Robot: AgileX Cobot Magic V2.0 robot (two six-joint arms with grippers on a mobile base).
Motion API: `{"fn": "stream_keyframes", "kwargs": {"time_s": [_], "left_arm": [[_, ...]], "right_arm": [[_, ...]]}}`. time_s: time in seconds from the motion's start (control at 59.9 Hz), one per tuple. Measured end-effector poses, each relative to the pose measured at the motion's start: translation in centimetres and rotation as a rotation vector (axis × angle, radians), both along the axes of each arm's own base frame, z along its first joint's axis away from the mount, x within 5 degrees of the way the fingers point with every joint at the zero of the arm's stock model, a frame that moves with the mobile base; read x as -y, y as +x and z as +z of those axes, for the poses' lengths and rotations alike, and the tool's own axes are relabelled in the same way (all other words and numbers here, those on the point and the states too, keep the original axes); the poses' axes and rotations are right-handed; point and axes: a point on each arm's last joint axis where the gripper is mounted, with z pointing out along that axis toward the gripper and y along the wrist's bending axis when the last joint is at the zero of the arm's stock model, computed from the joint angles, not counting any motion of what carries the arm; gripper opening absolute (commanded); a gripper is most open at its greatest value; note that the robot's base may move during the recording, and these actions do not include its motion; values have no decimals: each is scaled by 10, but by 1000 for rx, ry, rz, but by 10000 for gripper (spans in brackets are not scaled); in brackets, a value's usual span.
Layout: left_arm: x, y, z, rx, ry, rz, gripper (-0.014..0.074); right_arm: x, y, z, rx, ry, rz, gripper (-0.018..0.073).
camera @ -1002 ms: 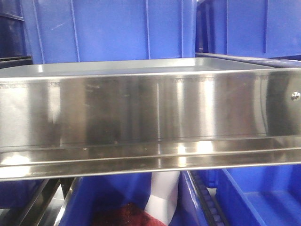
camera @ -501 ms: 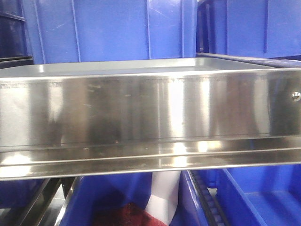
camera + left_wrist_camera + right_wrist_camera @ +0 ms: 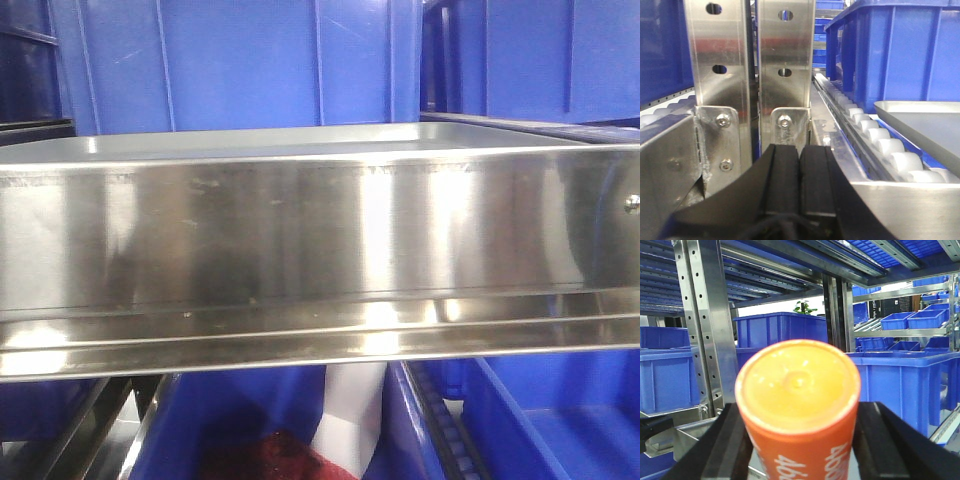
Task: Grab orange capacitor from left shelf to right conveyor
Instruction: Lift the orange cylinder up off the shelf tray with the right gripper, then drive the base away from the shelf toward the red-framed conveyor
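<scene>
One orange capacitor (image 3: 797, 405), in hand: pinched between the black fingers (image 3: 727, 445) of the right gripper (image 3: 802, 450), flat top toward the wrist camera, "4680" print partly readable on the side. No visible tilt in the grip. Lower contact cut off by the frame edge. Behind it only upright posts (image 3: 710, 325) and blue bins (image 3: 780, 330), so apparently lifted off its spot, though underside out of view.

Other side: left gripper (image 3: 800, 185) idle, pads pressed together with nothing between, parked near the roller track (image 3: 875, 145).

Front view filled by the lip of the left shelf (image 3: 300, 230), no capacitor on it from this angle.

Versus the last second: slight rightward slide of the highlights on the lip, tiny nudge of the bin edge behind. Right gripper has moved too. Reads as the right arm already shifted and turned a little, now at rest.

For the task: pick done by the look of it, transfer begun. No right conveyor in any view, so rest of the carry and set-down still ahead. Needs a rightward swing clear of the posts.
</scene>
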Motion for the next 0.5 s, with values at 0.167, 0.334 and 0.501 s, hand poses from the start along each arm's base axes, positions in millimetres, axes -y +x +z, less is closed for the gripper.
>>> {"fn": "stream_keyframes", "kwargs": {"time_s": [0.167,0.334,0.501], "left_arm": [[0,0,0,0,0,0,-126],[0,0,0,0,0,0,-126],[0,0,0,0,0,0,-126]], "right_arm": [[0,0,0,1,-2,-1,48],[0,0,0,1,-2,-1,48],[0,0,0,1,-2,-1,48]]}}
